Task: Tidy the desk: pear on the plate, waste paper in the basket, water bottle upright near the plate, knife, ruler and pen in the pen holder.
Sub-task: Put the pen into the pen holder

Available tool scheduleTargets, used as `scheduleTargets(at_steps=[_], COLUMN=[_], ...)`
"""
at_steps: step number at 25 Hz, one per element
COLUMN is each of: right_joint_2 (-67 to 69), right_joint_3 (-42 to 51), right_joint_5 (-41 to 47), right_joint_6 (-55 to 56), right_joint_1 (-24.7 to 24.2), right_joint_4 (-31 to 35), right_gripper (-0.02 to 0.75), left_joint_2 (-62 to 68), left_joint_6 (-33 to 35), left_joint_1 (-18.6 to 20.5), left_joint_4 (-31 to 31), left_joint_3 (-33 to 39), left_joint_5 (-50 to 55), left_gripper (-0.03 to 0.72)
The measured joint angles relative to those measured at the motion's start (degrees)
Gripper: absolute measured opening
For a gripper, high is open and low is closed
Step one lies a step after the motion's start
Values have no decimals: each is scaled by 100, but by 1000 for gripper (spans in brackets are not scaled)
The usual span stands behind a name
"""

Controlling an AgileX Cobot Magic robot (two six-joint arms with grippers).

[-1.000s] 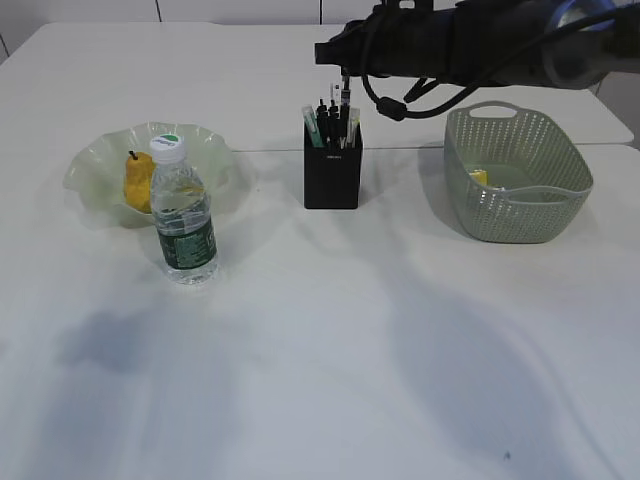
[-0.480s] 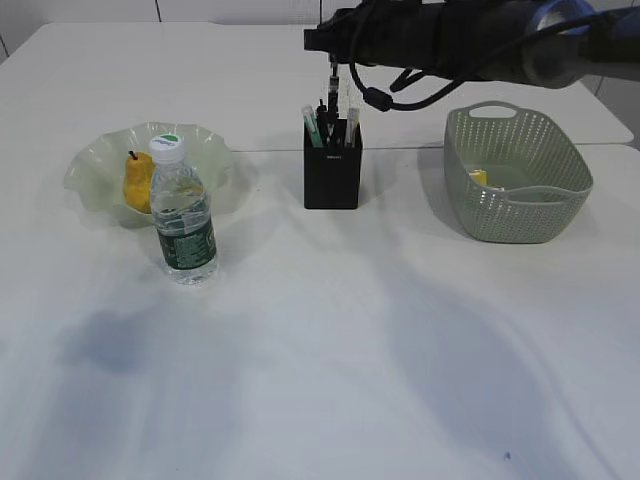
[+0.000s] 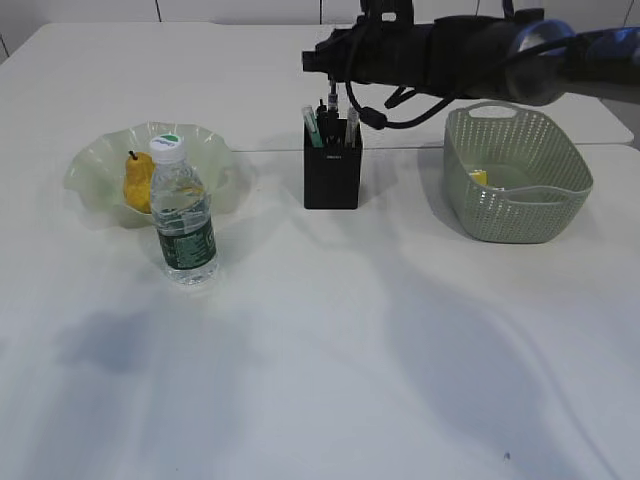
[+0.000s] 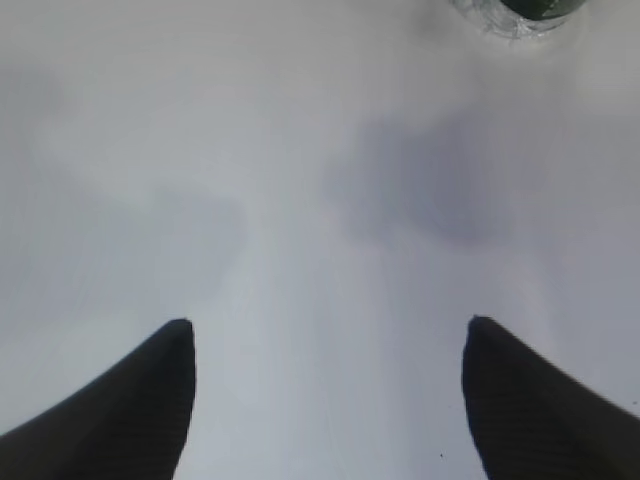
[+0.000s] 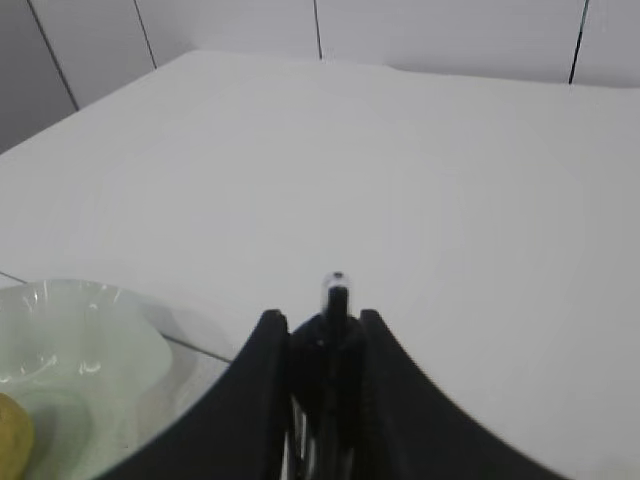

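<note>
My right gripper [image 3: 334, 70] hangs over the black pen holder [image 3: 331, 178], shut on a dark pen [image 3: 333, 96] that points down at the holder's mouth. In the right wrist view the pen [image 5: 336, 298] stands clamped between the fingers of the gripper [image 5: 320, 322]. Several items stick up in the holder. The yellow pear [image 3: 138, 182] lies on the pale green plate [image 3: 95, 160]. In front of the plate stands the water bottle [image 3: 183, 215], upright. Something yellow, perhaps waste paper [image 3: 479, 178], lies in the basket [image 3: 517, 215]. My left gripper [image 4: 328, 325] is open over bare table, and the bottle's base [image 4: 515, 12] is ahead of it.
The right arm [image 3: 470, 50] stretches from the right edge over the basket's rear. A table seam runs behind the holder. The plate [image 5: 60, 330] and the pear [image 5: 10, 430] show at the lower left of the right wrist view.
The right gripper has shifted a little to the left with the pen and is still moving over the holder. The left gripper's view gives no earlier frame.
</note>
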Motion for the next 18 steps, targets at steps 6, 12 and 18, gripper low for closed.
scheduleTargets(at_steps=[6,12,18], right_joint_2=[213,248,248], right_joint_3=[0,0,0], right_joint_5=[0,0,64], right_joint_6=[0,-12,41], right_joint_1=[0,0,0], right_joint_4=[8,171,291], right_gripper=[120,162,337], left_joint_2=[0,0,0], left_joint_6=[0,0,0], left_joint_1=[0,0,0], left_joint_4=[0,0,0], left_joint_3=[0,0,0], left_joint_5=[0,0,0], left_gripper=[591,591,591])
